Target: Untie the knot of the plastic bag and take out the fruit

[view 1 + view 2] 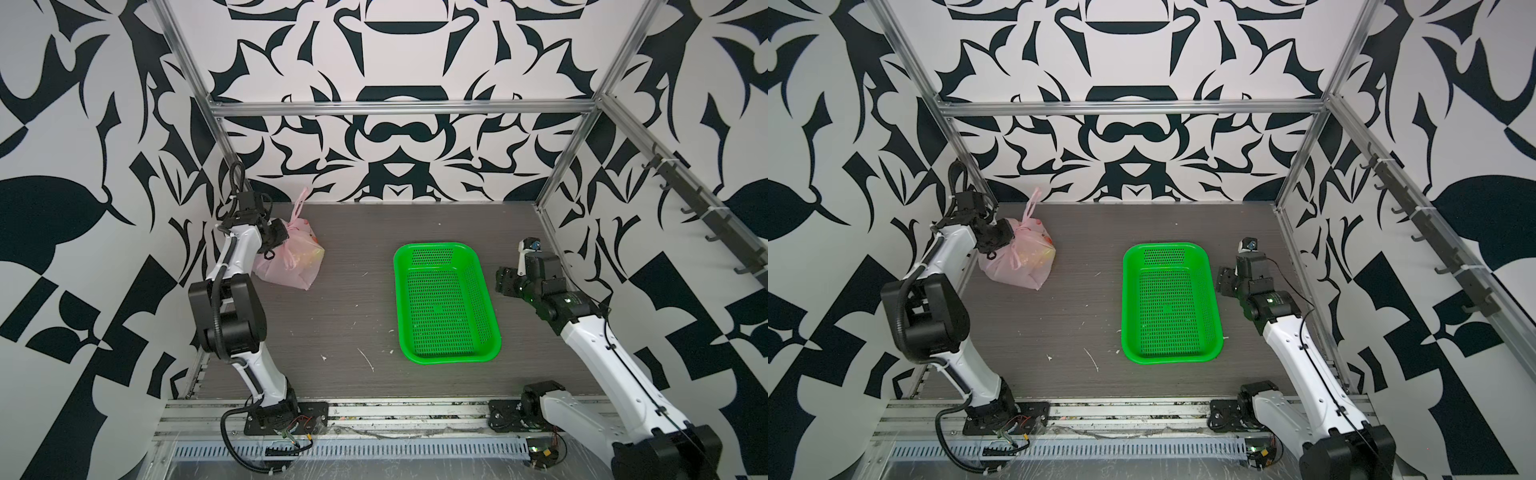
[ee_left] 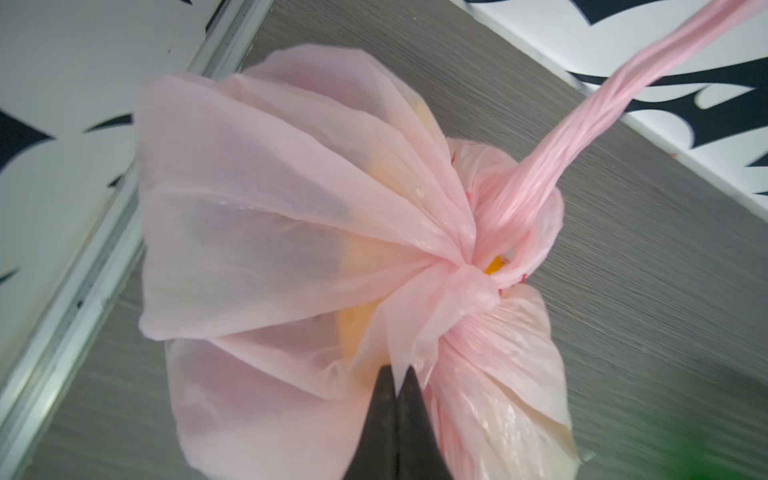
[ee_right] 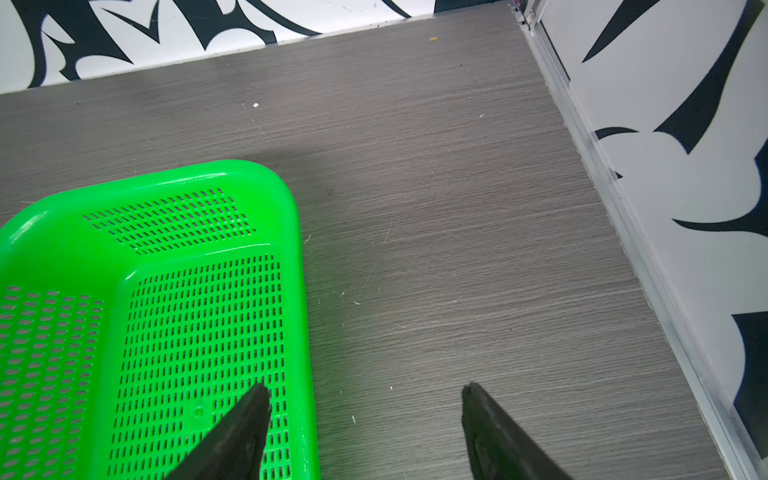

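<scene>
The left claw (image 2: 398, 374) was closed tight, its 2 black fingertips (image 2: 384, 386) pinched together on a thin flap of pink film belonging to the plastic bag (image 2: 249, 249), just beside the knot (image 2: 473, 286). The knot was tied, a small tight gather from which 1 twisted loop handle (image 2: 602, 116) stretched up and away. In both top views the plastic bag (image 1: 297, 266) (image 1: 1025, 266) sat on the grey table (image 1: 332, 316) at its far left, close to the left side rail and not far from the back wall, with the left claw (image 1: 276, 245) against its upper left side and the handle (image 1: 300, 203) standing up behind it. The fruit (image 2: 494, 266) lay inside the bag, showing as a bright yellow spot through a small gap at the knot and as blurred orange-yellow shapes through the film; which fruit it was could not be told. A green perforated basket (image 1: 397, 291) (image 3: 166, 178) stood right of the table's middle, well apart from the bag. The right claw (image 3: 365, 388) hung wide open and held nothing, 1 finger in line with the basket's right side and the other over bare table beside it.
</scene>
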### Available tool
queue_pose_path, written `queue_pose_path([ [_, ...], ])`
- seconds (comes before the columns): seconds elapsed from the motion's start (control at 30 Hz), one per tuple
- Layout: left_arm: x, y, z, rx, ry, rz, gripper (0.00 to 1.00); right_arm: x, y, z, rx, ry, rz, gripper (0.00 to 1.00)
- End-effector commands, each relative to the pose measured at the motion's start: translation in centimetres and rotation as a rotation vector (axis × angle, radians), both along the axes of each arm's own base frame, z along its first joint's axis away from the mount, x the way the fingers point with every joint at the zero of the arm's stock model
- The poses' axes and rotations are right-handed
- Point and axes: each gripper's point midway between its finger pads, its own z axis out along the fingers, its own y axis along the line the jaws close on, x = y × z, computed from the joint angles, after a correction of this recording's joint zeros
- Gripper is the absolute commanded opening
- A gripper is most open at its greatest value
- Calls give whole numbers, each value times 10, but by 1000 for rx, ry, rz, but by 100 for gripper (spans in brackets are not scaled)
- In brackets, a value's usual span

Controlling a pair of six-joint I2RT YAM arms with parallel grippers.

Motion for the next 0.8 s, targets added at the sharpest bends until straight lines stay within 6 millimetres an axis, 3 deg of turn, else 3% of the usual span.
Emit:
queue_pose_path([
  [0.0,-10,-33,16,-75,-49,-14,0,0,2,10,-1,-45,18,76],
  [0.2,-44,-75,17,-121,-55,9,0,-3,8,10,26,-49,45,75],
  [0.4,-76,-130,17,-187,-83,32,0,-5,30,15,64,-62,128,74],
  [0.63,-98,-193,18,-234,-114,-22,0,-8,80,29,66,-95,268,72],
  [0.77,-109,-210,19,-242,-119,-52,2,-6,118,34,74,-113,350,72],
])
